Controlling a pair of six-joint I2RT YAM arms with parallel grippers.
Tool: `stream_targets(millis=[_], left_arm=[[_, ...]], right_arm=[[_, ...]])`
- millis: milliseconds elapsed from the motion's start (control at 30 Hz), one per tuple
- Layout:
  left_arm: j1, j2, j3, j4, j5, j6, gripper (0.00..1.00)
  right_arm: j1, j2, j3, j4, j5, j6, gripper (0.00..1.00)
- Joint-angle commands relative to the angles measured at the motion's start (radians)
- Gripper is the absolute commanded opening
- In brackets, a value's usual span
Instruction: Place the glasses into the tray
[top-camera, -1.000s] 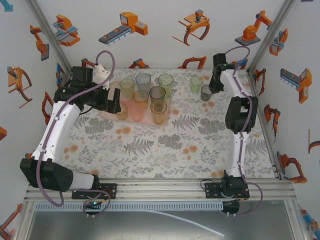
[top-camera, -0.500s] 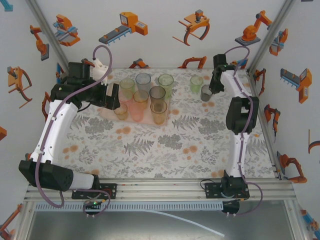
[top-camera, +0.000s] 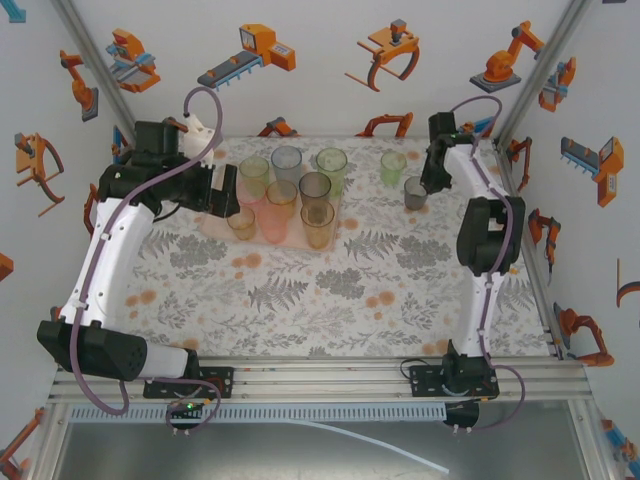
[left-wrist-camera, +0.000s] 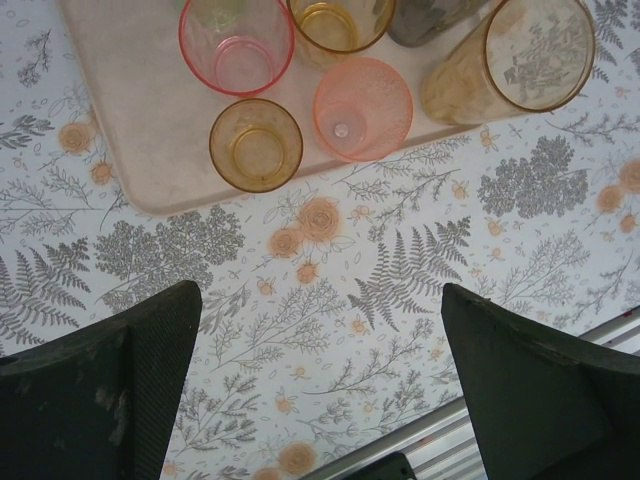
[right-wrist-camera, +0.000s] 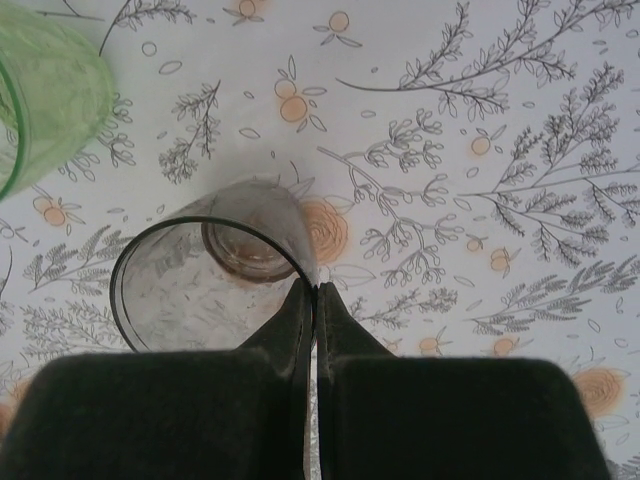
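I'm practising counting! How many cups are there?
11. Nine cups crowd the pink tray; a green cup and a grey cup, pinched by the right gripper, are right of it. Others might hide behind.

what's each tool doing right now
left tool: open, holding nothing
right tool: closed on the rim of the smoky grey glass

A robotics lab test cell: aluminium frame (top-camera: 330, 381), robot-print walls (top-camera: 320, 100), floral tablecloth (top-camera: 300, 300).

Floral-cloth table (top-camera: 330, 290): pink tray (left-wrist-camera: 140, 130) back left, green glass (top-camera: 393, 167) back right.
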Motion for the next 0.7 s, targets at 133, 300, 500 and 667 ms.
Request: stream_targets(millis=[133, 300, 500, 667], left_arm=[[-0.001, 0.011, 0.042, -0.027, 0.041, -0.029, 0.97], [-0.001, 0.011, 0.041, -0.024, 0.044, -0.035, 0.97], [-0.002, 0.018, 0.051, -0.032, 0.052, -0.067, 0.97], [-0.001, 0.007, 0.05, -0.066, 0.039, -0.064, 0.97]], right_arm=[[0.025, -0.161, -0.107, 0.02, -0.006, -0.016, 0.0], [0.041, -0.229, -0.183, 0.033, -0.012, -0.015, 0.0], [0.098, -0.336, -0.253, 0.012, -0.003, -0.011, 0.0], [0.201, -0.444, -0.326, -0.006, 0.02, 0.015, 0.0]])
